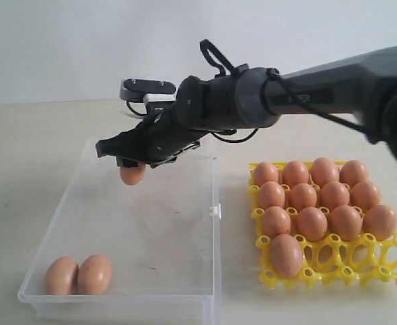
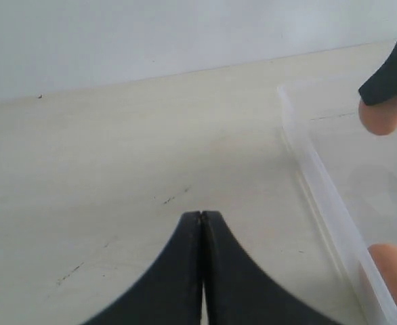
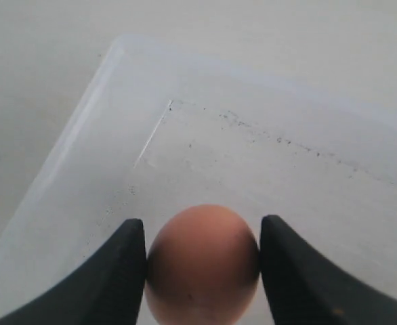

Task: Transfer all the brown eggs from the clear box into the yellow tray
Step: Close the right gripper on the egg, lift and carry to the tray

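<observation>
right tool (image 1: 132,165): clenched on one of the brown eggs — a black finger (image 3: 120,277) presses each flank. Its arm (image 1: 320,84) reaches across the middle to the left side of the exterior view.
held egg (image 1: 133,175): hangs under the fingertips over the far-left part of the clear box (image 1: 215,244). It appears to be off the box floor.
left tool (image 2: 202,217): fingers pressed together with nothing between them, over bare worktop (image 2: 103,169) beside the box wall.
eggs in box: two (image 1: 61,275) (image 1: 95,273), lying touching each other in the near-left corner.
yellow tray (image 1: 361,261): on the worktop just right of the box, with a narrow strip of worktop between them.
eggs in tray: thirteen — the three back rows hold four each. The near row has one (image 1: 286,255), in its left-end cell.
clasp tab (image 1: 216,210): on the box's long edge that faces the tray.
</observation>
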{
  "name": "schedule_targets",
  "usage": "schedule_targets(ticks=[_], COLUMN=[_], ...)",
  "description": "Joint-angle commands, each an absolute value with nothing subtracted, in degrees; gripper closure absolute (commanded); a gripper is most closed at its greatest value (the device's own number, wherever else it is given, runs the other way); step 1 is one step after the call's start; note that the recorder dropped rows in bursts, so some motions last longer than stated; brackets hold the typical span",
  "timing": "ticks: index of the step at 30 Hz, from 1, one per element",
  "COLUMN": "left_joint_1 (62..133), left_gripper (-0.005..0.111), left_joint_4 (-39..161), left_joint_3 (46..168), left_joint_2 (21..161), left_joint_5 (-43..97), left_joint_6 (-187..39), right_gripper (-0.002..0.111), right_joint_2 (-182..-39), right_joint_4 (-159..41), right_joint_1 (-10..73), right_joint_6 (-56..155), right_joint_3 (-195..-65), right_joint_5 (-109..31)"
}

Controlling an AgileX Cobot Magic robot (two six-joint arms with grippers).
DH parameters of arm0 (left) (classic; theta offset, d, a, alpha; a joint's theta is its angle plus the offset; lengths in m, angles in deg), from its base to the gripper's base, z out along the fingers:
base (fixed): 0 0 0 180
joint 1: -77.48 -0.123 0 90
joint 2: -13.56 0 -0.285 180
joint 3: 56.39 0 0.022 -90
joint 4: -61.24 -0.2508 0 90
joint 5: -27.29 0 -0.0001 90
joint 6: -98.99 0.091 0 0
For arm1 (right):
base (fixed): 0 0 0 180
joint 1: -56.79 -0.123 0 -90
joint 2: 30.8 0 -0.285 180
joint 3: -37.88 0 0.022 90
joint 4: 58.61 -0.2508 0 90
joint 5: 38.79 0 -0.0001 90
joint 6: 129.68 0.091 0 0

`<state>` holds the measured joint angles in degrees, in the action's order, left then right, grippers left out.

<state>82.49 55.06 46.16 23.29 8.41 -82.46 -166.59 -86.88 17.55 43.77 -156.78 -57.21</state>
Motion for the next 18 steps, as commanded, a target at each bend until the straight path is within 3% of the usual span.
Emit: schedule_targets(ticks=[1,11,18], left_joint_1=[82.7,82.7,82.7], left_gripper=[0.107,0.107,0.107], left_joint_4=[55.3,55.3,55.3], left_joint_3=[46.4,46.4,46.4], left_joint_2=[23.3,23.3,23.3], left_joint_5=[9.2,9.2,9.2], left_joint_6=[-82.7,-82.7,-82.7], right_gripper=[0.108,0.108,0.108], right_joint_2=[-154.4,-125.2,-113.8], right_joint_4=[-85.2,-92.8,-103.0], right_joint_1=[16.4,15.8,15.8], right_joint_6=[37.6,22.5,13.4], right_joint_3=[-143.4,-111.5,-100.7], right_joint_5=[-45.9,-31.8,-29.8])
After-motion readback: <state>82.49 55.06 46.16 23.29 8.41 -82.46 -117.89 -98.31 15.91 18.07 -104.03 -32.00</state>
